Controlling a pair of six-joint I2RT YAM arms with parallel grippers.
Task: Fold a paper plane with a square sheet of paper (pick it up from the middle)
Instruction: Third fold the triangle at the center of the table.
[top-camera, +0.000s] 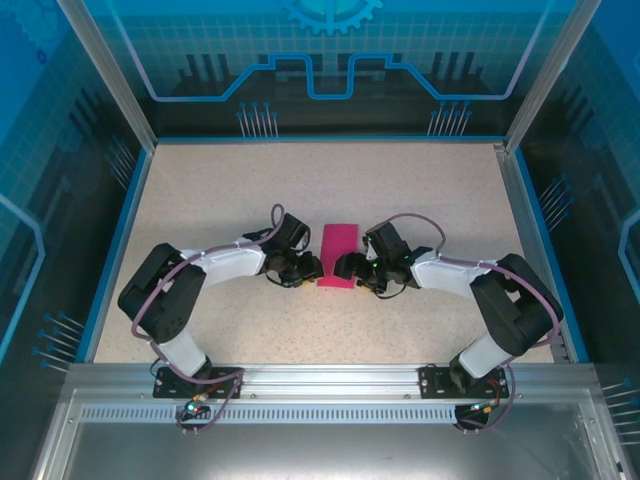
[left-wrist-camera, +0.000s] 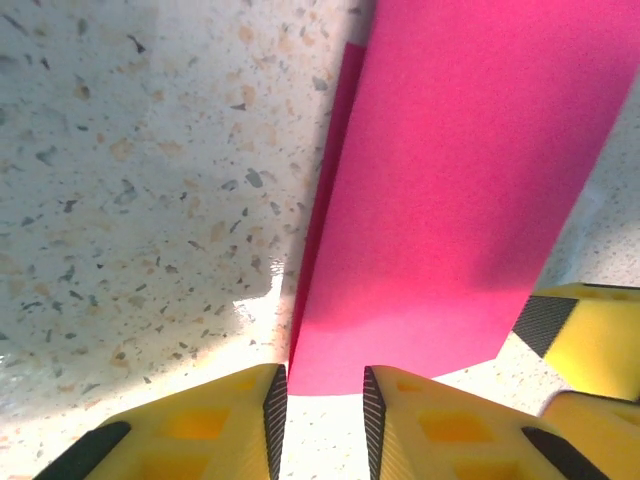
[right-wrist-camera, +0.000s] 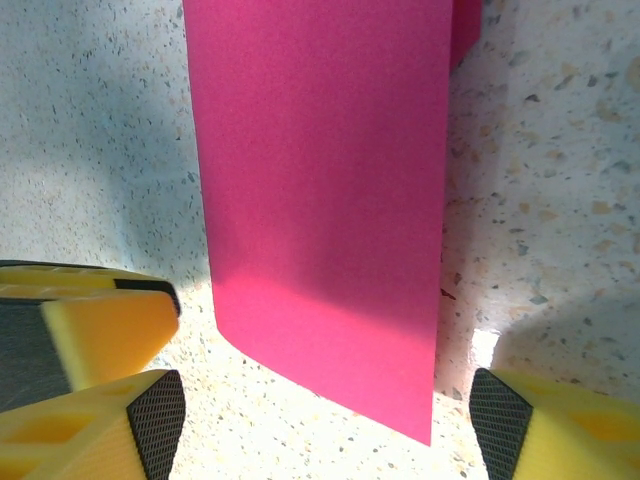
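While the folded pink sheet of paper (top-camera: 338, 250) lies at the middle of the desk (top-camera: 200, 190), both arms meet at its near end. Left jaws: narrow gap, tips at the sheet's near left corner, nothing seen between the pads (left-wrist-camera: 274, 410). Right jaws: wide, standing either side of the sheet's end, not gripping.

1. Bench (top-camera: 200, 200): we record a flat, pale, speckled top with dark flecks.
2. Blue rim (top-camera: 118, 235): we note a thin strip edging the bench's left and far sides.
3. Aluminium rail (top-camera: 330, 378): we list it along the near edge.
4. Back wall (top-camera: 420, 60): we log blue panelling with circuit lines and a gear emblem (top-camera: 331, 12).
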